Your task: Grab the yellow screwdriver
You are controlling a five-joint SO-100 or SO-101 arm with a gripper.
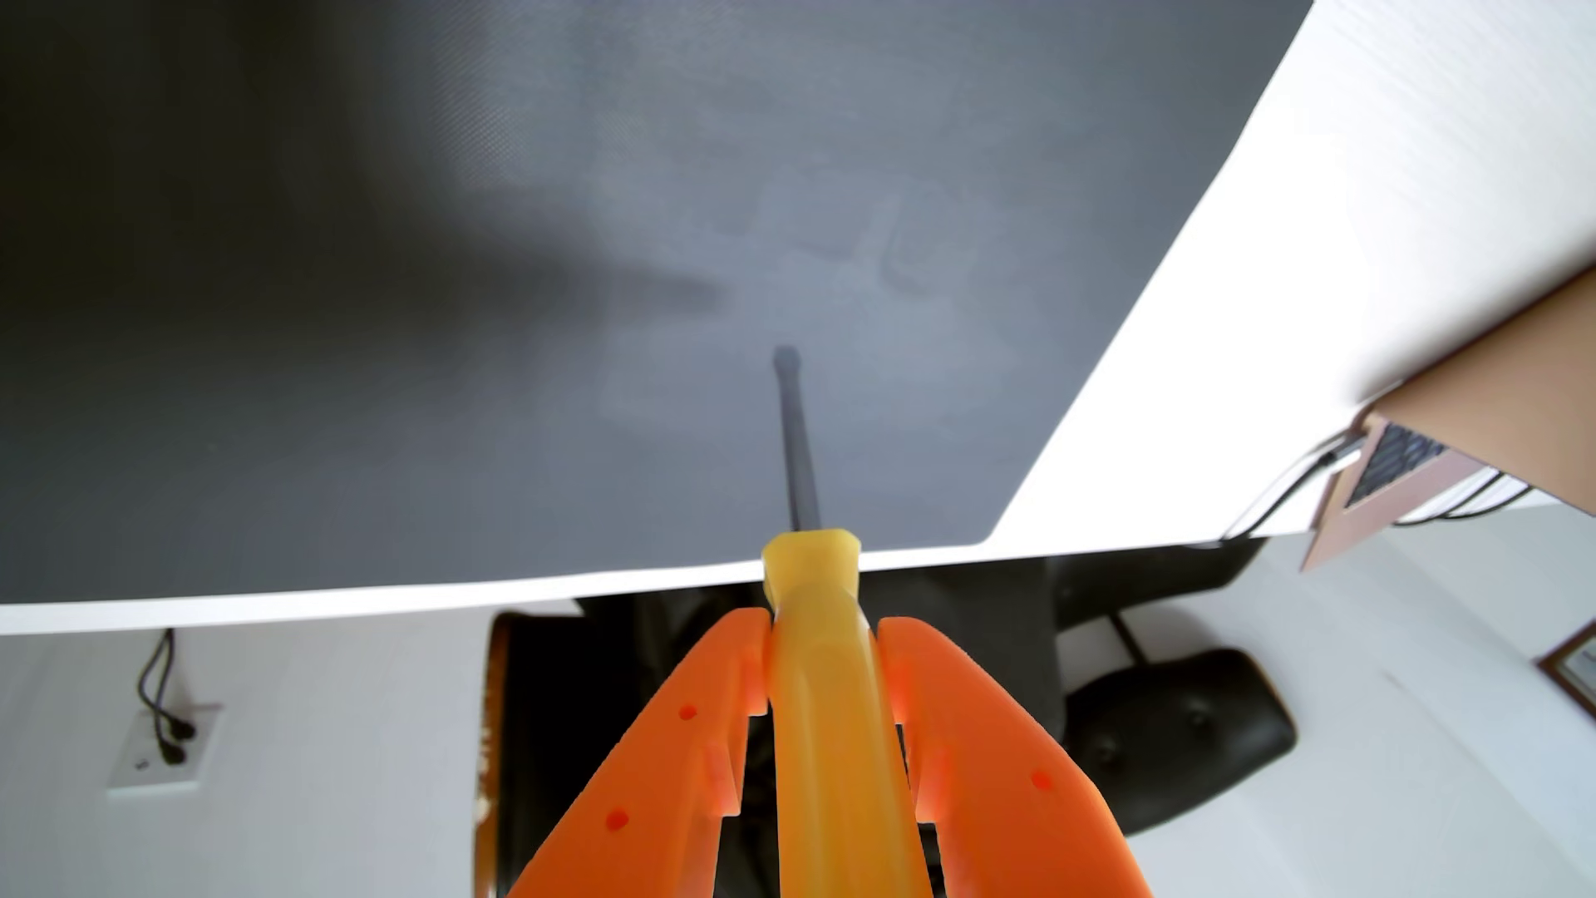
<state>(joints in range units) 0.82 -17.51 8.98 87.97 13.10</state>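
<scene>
In the wrist view my orange gripper (pixel 820 626) rises from the bottom edge, shut on the yellow screwdriver (pixel 820 717). Its translucent yellow handle runs up between the two orange fingers (pixel 691 743), and the thin dark shaft (pixel 799 449) points up the frame, ending over the dark grey mat (pixel 432 302). The screwdriver looks lifted off the surface, with its tip blurred above the mat.
The dark grey mat lies on a white table (pixel 1295 259) whose edge crosses the frame. Beyond the edge are a black chair (pixel 1183 734), a wall outlet with black plugs (pixel 164 743), and a brown box (pixel 1511 406) with cables at the right.
</scene>
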